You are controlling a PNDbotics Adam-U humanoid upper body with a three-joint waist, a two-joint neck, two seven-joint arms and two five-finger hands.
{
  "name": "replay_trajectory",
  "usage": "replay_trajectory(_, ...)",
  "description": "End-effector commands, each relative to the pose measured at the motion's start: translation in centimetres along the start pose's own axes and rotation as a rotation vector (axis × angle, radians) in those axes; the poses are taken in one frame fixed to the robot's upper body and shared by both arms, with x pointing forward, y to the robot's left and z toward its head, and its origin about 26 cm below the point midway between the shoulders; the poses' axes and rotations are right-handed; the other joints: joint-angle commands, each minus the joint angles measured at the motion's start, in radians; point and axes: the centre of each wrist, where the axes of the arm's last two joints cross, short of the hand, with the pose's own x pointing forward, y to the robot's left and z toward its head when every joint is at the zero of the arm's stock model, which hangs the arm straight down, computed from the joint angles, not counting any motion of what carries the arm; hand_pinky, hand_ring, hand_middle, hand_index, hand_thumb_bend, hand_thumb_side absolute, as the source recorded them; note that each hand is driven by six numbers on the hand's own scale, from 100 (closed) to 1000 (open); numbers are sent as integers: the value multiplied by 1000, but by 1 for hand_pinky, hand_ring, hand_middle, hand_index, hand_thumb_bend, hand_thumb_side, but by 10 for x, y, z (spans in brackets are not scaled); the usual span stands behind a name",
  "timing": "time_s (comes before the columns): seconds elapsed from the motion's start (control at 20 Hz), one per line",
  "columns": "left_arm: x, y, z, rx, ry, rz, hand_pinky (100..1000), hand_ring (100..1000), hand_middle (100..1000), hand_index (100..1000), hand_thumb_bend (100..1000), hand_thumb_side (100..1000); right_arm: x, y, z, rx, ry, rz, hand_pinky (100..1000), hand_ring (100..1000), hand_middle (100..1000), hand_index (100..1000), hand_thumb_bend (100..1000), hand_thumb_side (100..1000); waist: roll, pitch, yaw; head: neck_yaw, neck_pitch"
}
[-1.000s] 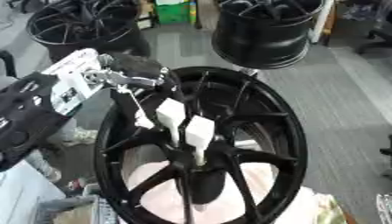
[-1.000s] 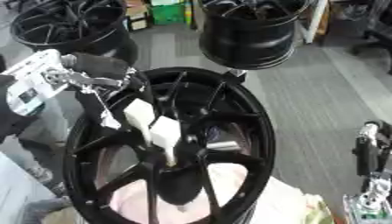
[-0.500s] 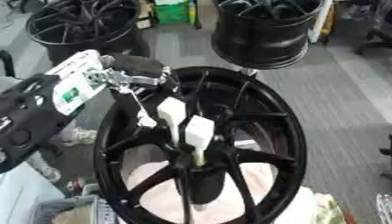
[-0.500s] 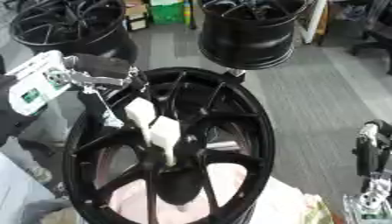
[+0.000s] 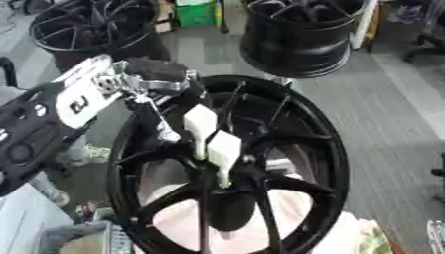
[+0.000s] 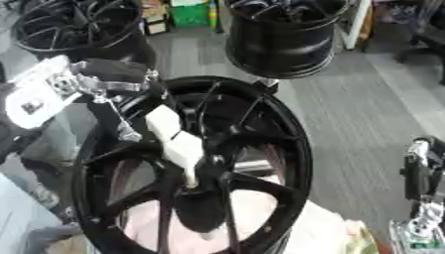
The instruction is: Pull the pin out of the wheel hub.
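A large black spoked wheel [image 5: 313, 149] lies in front of me, with its hub [image 5: 228, 198] at the centre. My left arm comes in from the left. Its left hand [image 5: 213, 139], silver and black, slants down over the spokes and its tip rests at the top of the hub. Two pins with white block tops stand at the hub. My right hand [image 6: 420, 171] stands idle at the right edge of the right eye view, fingers up and relaxed, well away from the wheel.
Two more black rims stand on the grey floor behind, one at the back left [image 5: 87, 30] and one at the back middle [image 5: 300, 34]. A green box [image 5: 198, 12] sits between them. A pale cloth [image 5: 295, 218] lies under the wheel.
My left hand stays at the hub but has turned a little and closed further, and the right hand has not moved.
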Motion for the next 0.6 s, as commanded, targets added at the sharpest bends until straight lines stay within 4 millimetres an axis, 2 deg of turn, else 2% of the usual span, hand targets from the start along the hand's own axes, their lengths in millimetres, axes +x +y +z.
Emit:
replay_trajectory(0.05,2,31,22,-269,-245,-266,595,388,365,513,183,156,5,-3,-5,-3,-26,2,474,689,780,820,100,775,-5,-12,2,-2,-3)
replay_trajectory(0.2,-1,45,47,-209,-213,-270,604,392,370,519,205,158,4,-4,-5,-4,-25,4,474,689,779,820,100,775,-5,-13,7,-3,-3)
replay_trajectory(0.4,-8,56,93,-130,-127,-256,611,393,371,523,225,156,4,-4,-6,-7,-24,6,474,689,780,820,100,775,-5,-14,15,-6,-3)
replay_trajectory(0.6,-22,45,172,-73,54,-189,618,398,378,531,229,158,4,-5,-6,-16,-23,6,475,689,779,821,100,774,-7,-12,22,-12,-3)
